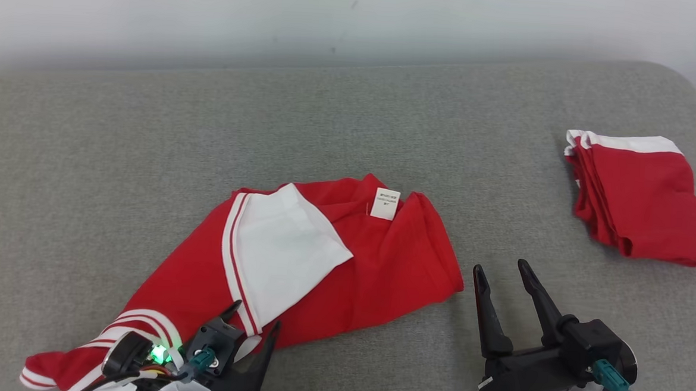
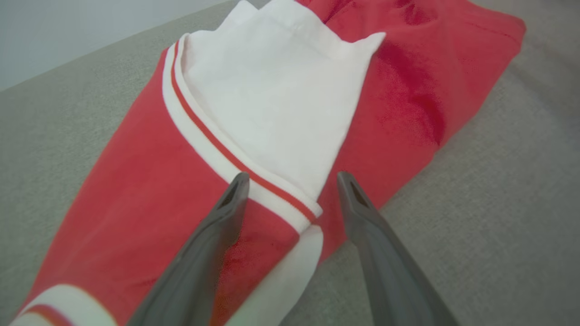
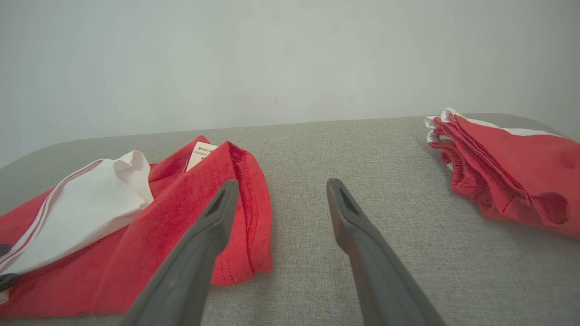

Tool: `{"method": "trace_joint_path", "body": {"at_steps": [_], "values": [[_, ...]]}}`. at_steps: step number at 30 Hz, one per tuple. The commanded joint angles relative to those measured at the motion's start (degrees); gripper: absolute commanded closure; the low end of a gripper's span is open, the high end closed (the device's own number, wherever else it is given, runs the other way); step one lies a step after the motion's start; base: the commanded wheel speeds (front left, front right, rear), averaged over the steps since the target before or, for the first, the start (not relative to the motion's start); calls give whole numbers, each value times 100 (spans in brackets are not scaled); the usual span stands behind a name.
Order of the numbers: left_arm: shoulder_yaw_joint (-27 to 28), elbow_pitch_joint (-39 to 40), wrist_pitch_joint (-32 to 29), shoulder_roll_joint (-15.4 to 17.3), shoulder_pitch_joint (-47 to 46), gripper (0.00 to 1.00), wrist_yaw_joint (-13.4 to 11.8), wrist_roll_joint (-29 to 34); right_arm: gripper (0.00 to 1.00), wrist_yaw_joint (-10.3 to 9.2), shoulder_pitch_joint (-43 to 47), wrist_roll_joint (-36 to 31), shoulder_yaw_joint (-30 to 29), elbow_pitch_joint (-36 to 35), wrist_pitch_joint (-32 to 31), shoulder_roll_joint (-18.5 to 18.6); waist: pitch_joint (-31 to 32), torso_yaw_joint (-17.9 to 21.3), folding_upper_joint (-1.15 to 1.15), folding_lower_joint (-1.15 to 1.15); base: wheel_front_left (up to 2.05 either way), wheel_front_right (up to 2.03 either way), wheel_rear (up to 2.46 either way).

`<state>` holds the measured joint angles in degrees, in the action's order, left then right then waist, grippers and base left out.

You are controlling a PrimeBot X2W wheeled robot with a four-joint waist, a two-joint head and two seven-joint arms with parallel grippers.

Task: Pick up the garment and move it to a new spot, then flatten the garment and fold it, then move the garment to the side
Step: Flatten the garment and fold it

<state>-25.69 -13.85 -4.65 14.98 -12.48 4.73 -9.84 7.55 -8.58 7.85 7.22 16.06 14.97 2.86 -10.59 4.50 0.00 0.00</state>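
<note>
A red garment (image 1: 392, 257) with a white panel and red-striped white trim lies crumpled across the grey surface, a white label showing near its top. My left gripper (image 1: 255, 322) hovers over its lower left part, open, with nothing between the fingers. In the left wrist view that gripper (image 2: 292, 179) straddles the striped trim of the garment (image 2: 408, 90). My right gripper (image 1: 502, 272) stands open just right of the garment's right corner, apart from it. In the right wrist view the right gripper (image 3: 281, 185) points past the garment's hemmed edge (image 3: 247, 199).
A second red and white garment (image 1: 645, 199), folded, lies at the far right near the surface's edge, also in the right wrist view (image 3: 507, 172). The grey padded surface (image 1: 352, 112) stretches back to a pale wall. Its right corner is rounded.
</note>
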Motion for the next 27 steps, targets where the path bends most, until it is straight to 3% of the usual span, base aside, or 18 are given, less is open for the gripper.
{"method": "trace_joint_path", "body": {"at_steps": [1,3,5,6,13,20,27], "values": [[-25,-79,-39,47,-92,0,-23,64,0,-13,-68,35,-13,21,21,4,-28,93,0,0,0,0,0],[-35,-161,-90,63,-133,0,-92,117,0,-13,-54,50,-22,26,23,3,-38,152,0,0,0,0,0],[18,-205,-55,73,-198,47,-194,145,0,-13,-43,60,-42,13,24,2,-51,189,0,0,0,0,0],[35,-222,-49,74,-215,100,-233,153,0,-12,-40,63,-50,3,24,2,-54,202,0,0,0,0,0],[377,-184,222,9,-394,100,-487,-98,0,-13,-32,76,-65,-37,26,3,-48,228,0,0,0,0,0],[962,-300,350,297,-1251,100,-636,-277,0,-13,-43,-23,-47,-73,19,4,-105,191,0,0,0,0,0],[1367,-1098,473,573,-2520,100,-750,-292,0,-13,-210,-40,113,-75,18,5,-357,365,0,0,0,0,0]]}}
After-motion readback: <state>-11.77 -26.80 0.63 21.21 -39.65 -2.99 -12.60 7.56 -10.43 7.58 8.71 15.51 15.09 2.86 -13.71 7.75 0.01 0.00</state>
